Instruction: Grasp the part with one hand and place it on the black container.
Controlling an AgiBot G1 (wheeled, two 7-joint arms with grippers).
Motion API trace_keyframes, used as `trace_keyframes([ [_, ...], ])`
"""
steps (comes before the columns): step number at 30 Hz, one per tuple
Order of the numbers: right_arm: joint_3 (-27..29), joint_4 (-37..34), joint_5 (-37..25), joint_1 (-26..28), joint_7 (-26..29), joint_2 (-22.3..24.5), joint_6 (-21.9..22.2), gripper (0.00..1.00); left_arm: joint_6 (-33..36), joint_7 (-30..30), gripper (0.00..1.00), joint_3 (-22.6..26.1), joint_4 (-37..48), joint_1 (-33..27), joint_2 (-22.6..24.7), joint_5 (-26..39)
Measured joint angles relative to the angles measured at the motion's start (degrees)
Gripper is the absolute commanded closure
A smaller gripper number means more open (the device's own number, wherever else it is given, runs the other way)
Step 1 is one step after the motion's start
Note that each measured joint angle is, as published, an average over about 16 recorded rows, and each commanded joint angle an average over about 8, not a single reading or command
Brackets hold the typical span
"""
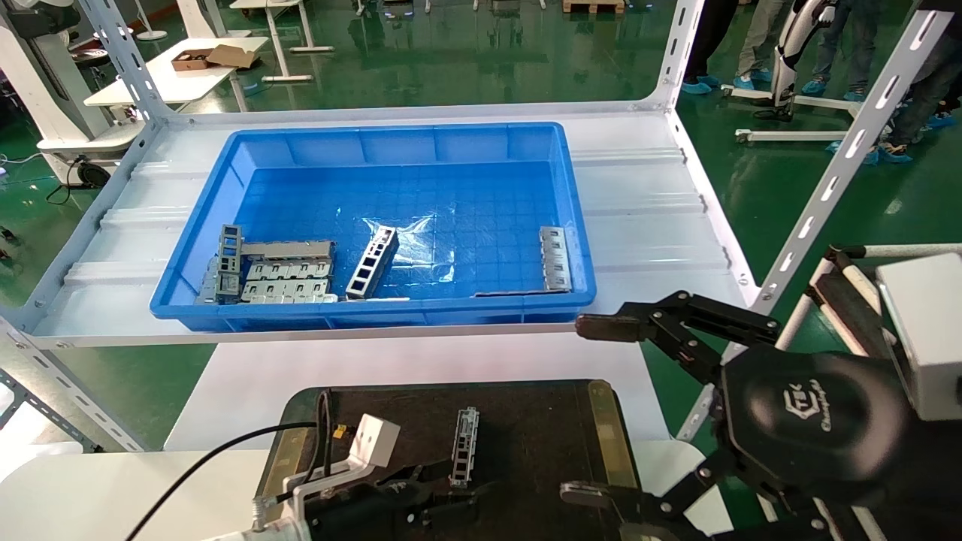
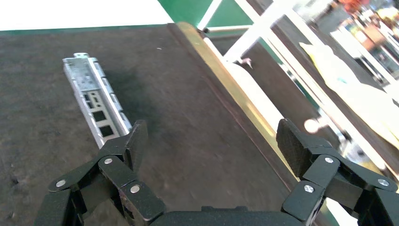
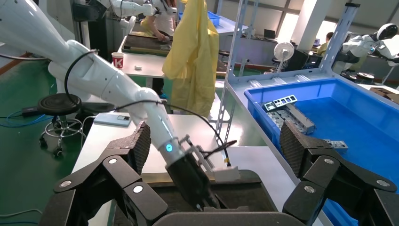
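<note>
- Left gripper [image 1: 443,492] of mine hovers low over the near edge of the black container [image 1: 526,421], fingers spread wide and holding nothing; the wrist view shows one pad [image 2: 136,141] just beside the near end of the part [image 2: 94,101], the other pad well off toward the brass strip [image 2: 226,89]
- Part [image 1: 465,445] lies flat on the container's rough surface, long axis running away from me, roughly central between the two brass strips, clear of both
- Judgement: the placing looks complete for this piece; what remains for this arm is only to draw clear
- Right gripper [image 1: 601,409] of mine stands off the container's right side, fingers apart, empty, upper fingertip near the front corner of the blue bin [image 1: 391,143]
- Blue bin sits on the white shelf [image 1: 639,203] beyond the container and holds more grey pieces: a cluster at its left front corner [image 1: 270,270], a ladder-like strip [image 1: 373,263] near the middle, a slotted plate [image 1: 556,258] at the right wall
- Room: open dark surface on both sides of the part; the left pad is the tight spot, and I judge a sideways drift could nudge the part, so a straight lift is safer
- Edges: shelf uprights [image 1: 849,143] flank the right arm; bin wall stands between either claw and the remaining pieces
</note>
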Motion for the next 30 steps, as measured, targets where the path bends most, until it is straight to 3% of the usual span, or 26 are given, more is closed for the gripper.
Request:
trace_keyframes([
  [15, -0.02, 0.0, 0.01, 0.01, -0.01, 0.01, 0.01, 0.0, 12.8, 0.99, 0.0, -0.53, -7.42, -3.06, -11.05, -0.07],
  [30, -0.04, 0.0, 0.03, 0.01, -0.02, 0.01, 0.02, 0.0, 17.26, 2.45, 0.0, -2.33, -11.46, -4.33, -16.46, -1.42],
])
